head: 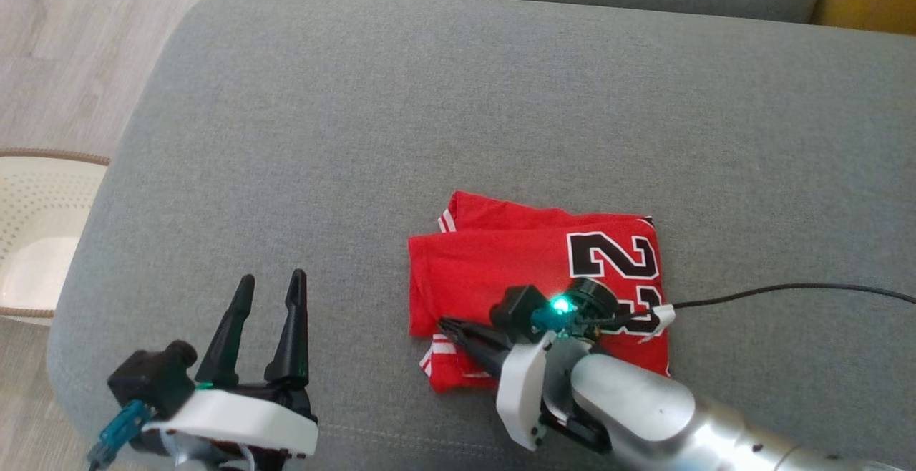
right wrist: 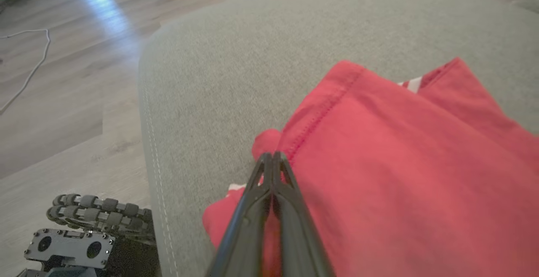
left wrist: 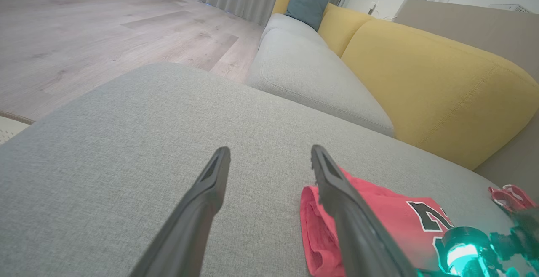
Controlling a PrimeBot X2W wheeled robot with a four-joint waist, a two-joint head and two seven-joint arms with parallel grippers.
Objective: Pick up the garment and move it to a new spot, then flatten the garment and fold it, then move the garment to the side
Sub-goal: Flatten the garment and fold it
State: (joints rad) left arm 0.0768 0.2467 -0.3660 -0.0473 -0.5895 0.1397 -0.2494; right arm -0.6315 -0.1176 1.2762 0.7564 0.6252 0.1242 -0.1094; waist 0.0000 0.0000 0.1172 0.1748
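The garment is a red jersey with black-and-white numerals, lying folded on the grey cushion toward its near edge. My right gripper points left over the garment's near-left corner. In the right wrist view its fingers are pressed together with a bunched bit of the red garment at their tips. My left gripper hovers open over bare cushion to the left of the garment, fingers apart and holding nothing. In the left wrist view the garment lies just right of the left gripper.
A white perforated basket stands on the wooden floor left of the cushion. A black cable runs right from my right wrist. Beyond the cushion are a grey sofa seat, a yellow backrest and a blue pillow. My wheeled base sits below the cushion's edge.
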